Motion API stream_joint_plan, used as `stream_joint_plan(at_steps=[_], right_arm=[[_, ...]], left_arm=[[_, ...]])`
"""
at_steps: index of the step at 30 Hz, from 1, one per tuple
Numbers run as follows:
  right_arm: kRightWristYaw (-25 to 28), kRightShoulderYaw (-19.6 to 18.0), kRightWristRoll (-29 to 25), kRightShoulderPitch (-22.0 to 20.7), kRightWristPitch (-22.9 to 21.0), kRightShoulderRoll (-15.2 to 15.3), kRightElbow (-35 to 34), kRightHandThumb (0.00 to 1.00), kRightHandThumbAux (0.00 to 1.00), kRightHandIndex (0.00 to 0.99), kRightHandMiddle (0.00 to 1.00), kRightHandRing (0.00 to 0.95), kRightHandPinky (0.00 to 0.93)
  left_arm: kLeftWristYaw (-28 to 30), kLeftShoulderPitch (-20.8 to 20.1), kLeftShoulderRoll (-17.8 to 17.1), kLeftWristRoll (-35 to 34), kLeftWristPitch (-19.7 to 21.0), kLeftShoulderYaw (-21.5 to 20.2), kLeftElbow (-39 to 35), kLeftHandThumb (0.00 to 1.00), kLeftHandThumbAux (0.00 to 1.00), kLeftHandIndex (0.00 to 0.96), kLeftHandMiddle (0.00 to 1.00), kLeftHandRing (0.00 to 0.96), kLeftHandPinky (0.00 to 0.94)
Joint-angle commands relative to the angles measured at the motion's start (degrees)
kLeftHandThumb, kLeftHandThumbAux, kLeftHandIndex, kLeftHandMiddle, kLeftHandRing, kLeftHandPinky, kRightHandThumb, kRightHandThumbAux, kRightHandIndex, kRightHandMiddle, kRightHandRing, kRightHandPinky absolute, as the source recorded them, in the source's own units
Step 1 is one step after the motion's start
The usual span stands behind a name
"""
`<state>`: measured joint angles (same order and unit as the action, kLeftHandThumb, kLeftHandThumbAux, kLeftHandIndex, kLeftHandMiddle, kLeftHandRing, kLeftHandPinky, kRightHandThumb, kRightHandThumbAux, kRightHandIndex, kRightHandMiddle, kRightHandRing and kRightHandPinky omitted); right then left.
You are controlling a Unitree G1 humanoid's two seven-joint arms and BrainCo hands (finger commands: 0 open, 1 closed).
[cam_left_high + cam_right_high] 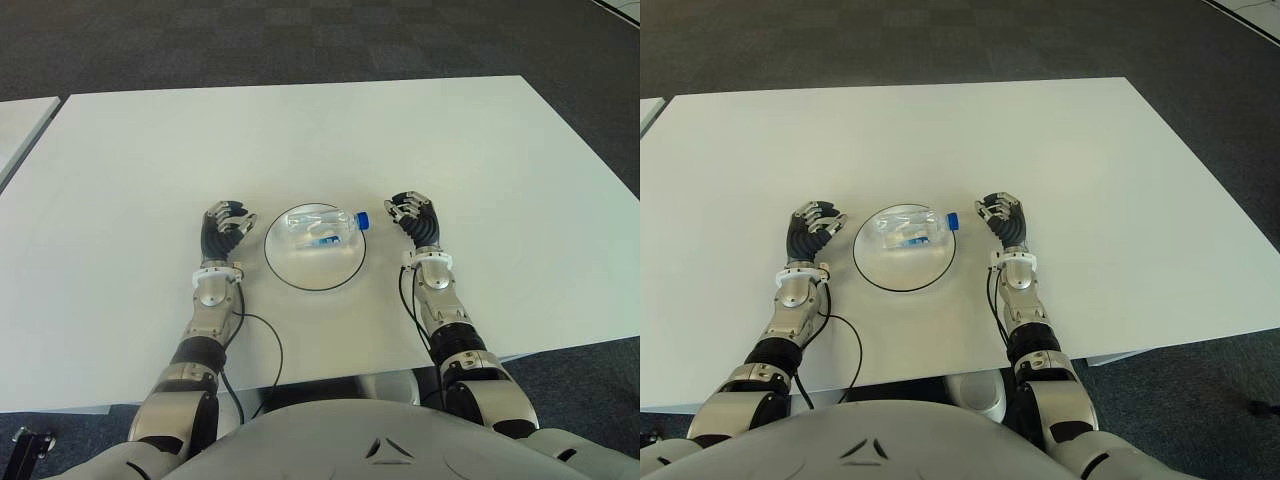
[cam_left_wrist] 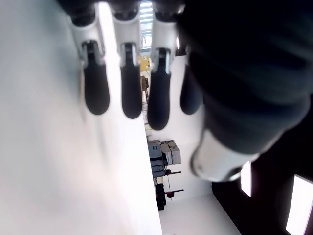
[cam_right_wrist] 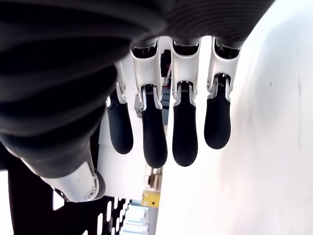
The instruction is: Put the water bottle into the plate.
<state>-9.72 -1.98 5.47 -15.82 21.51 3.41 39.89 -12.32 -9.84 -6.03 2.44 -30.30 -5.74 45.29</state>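
Observation:
A clear water bottle [image 1: 325, 228] with a blue cap and blue label lies on its side in the round glass plate [image 1: 300, 274] with a dark rim, its cap over the plate's right rim. My left hand [image 1: 224, 229] shows just left of the plate and my right hand [image 1: 413, 217] just right of it, a little apart from the cap. Both hands hold nothing. In the wrist views the fingers [image 2: 127, 95] of the left and the fingers [image 3: 183, 129] of the right hang relaxed over the white table.
The white table [image 1: 300, 140] stretches far ahead and to both sides, with its front edge close to my body. A second white table edge [image 1: 20, 125] shows at the far left. Black cables [image 1: 270, 345] trail from my wrists across the near table. Dark carpet surrounds the tables.

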Motion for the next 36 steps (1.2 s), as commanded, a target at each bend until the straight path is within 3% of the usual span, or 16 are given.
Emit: stream_joint_plan(at_steps=[1,36], right_arm=[[-0.1,-0.1,0.0,0.2,-0.6,-0.2,0.7,0.71,0.729,0.431,0.514,0.517,0.53],[-0.6,0.1,0.3,0.2,-0.7,-0.3,0.5,0.709,0.729,0.431,0.517,0.529,0.55]], left_arm=[[1.5,2.4,-0.1,0.4,2.8,0.4,1.5,0.693,0.725,0.424,0.49,0.496,0.509],[2.3,2.0,-0.3,0.6,2.3,0.2,2.2,0.701,0.721,0.424,0.505,0.505,0.511]])
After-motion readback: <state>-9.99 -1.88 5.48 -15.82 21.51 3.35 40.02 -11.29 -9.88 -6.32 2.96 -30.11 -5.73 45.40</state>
